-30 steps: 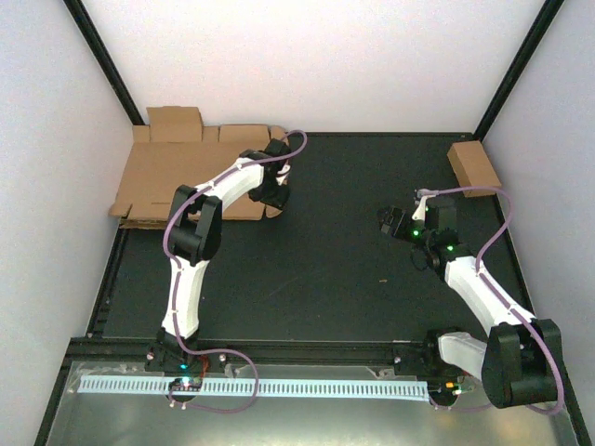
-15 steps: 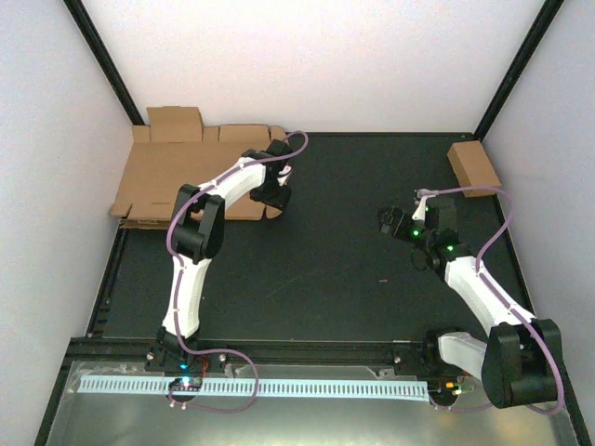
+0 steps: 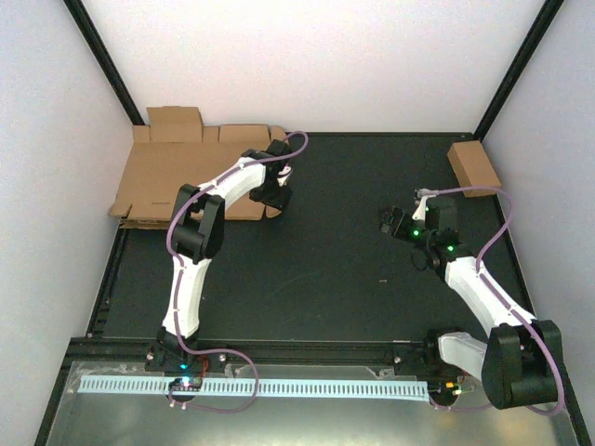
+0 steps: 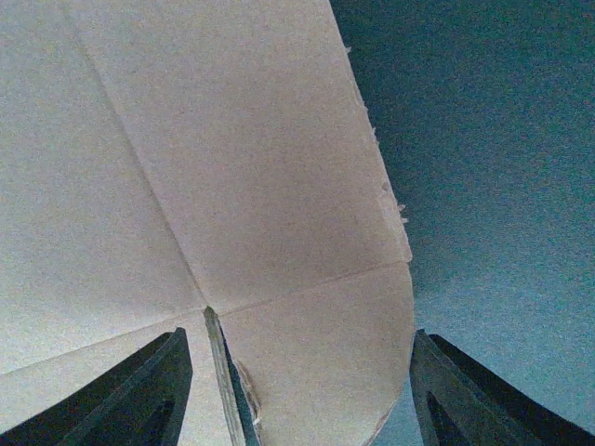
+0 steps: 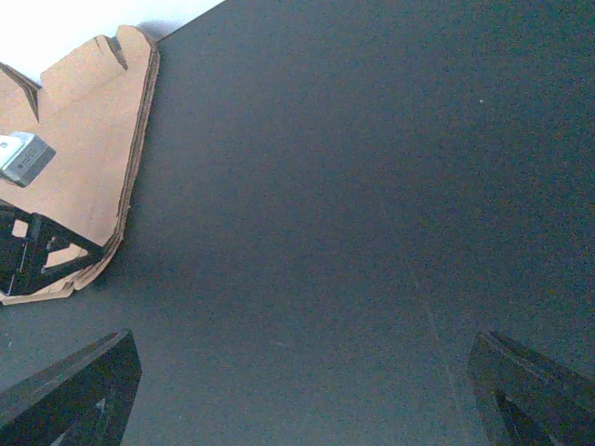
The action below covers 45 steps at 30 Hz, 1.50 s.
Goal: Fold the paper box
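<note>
L arm (image 3: 189, 279) rises from its base at lower left of top view, elbow bent at mid-left, forearm reaching toward upper centre-left. L gripper (image 3: 272, 200) points down, jaws apart, L fingers (image 4: 153, 390) at both lower corners of wrist view. R arm (image 3: 479, 288) runs from lower right up to centre-right. R gripper (image 3: 387, 221) faces left, jaws spread wide, R fingers (image 5: 74, 395) at bottom corners.

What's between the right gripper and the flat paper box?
Only bare black tabletop separates the right gripper from the paper box, as the top and right wrist views show.
</note>
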Each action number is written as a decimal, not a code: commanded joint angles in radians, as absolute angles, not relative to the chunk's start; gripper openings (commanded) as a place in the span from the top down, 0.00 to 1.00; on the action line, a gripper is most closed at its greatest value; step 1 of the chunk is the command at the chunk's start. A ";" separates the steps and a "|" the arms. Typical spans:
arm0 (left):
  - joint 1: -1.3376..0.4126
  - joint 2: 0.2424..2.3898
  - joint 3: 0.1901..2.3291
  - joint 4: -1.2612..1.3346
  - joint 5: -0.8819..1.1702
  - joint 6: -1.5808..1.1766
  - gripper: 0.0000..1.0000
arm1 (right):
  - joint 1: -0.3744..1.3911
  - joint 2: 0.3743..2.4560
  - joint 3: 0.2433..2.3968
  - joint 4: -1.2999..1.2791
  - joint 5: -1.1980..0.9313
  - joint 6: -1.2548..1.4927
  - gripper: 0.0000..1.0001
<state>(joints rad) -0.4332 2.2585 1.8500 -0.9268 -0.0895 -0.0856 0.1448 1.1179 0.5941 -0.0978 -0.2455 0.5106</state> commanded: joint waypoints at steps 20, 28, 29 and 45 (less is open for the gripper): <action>-0.431 2.204 1.867 -0.920 -0.166 -0.123 0.52 | 0.149 1.105 0.619 -0.100 -0.250 0.500 0.00; -0.431 2.159 1.832 -0.891 -0.173 -0.120 0.66 | 0.149 1.105 0.620 -0.097 -0.253 0.501 0.00; -0.431 2.151 1.824 -0.884 -0.174 -0.119 0.67 | 0.150 1.107 0.620 -0.096 -0.253 0.500 0.00; -0.445 2.175 1.802 -0.881 -0.196 -0.101 0.66 | 0.149 1.109 0.628 -0.095 -0.265 0.502 0.00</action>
